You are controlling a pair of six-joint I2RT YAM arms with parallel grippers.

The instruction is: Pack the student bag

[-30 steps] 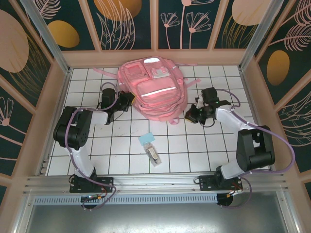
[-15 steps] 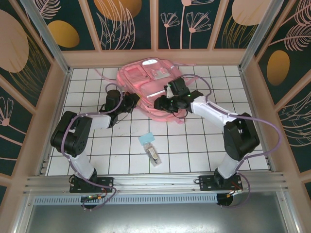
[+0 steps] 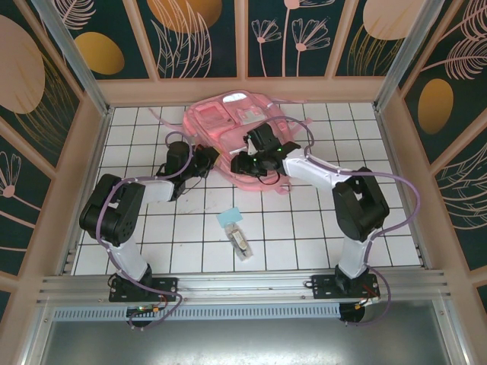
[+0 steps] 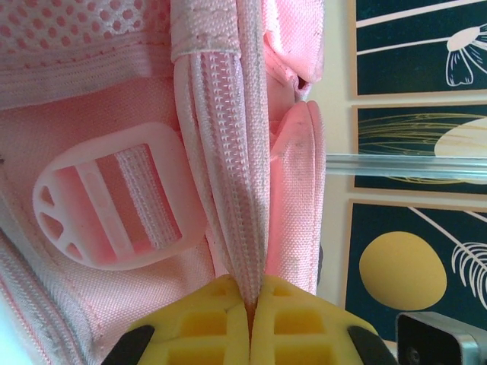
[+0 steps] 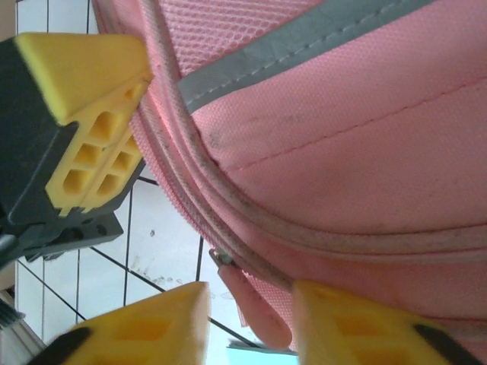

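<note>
While the student bag [image 3: 221, 122] lies front-up at the 12 o'clock end of the white-tiled counter [image 3: 175, 228], both arms reach onto its near half.

Bag orientation: the long axis runs roughly 12 to 6, with the near end swung a little toward 5. The glossy front pockets face up. Cannot tell which end is the top.

Left fingers [image 3: 205, 160]: they sit at the bag's 8 o'clock edge. In the left wrist view the yellow pads [image 4: 205, 323] are pressed together, clamped on the pink zipper band [image 4: 228, 152] that runs straight away from them along the bag's edge. A pale pink plastic strap buckle [image 4: 114, 201] lies flat on the fabric at 9 o'clock of that band, just beside it.

Right fingers [image 3: 245, 163]: they sit over the bag's near edge at about 6 o'clock, close to the left fingers. In the right wrist view the two pads [image 5: 152, 331] stand apart with nothing gripped. A small pink zipper pull [image 5: 255, 304] hangs in the gap between them, just under the bag's piped seam. A grey reflective stripe [image 5: 304, 38] crosses the fabric above. The left arm's yellow finger [image 5: 91, 152] shows at 10 o'clock, against the same seam.

Other items: a light blue card [image 3: 230, 218] and a clear packet [image 3: 241, 245] lie just beside each other, at 6 o'clock of the bag and well apart from it.
</note>
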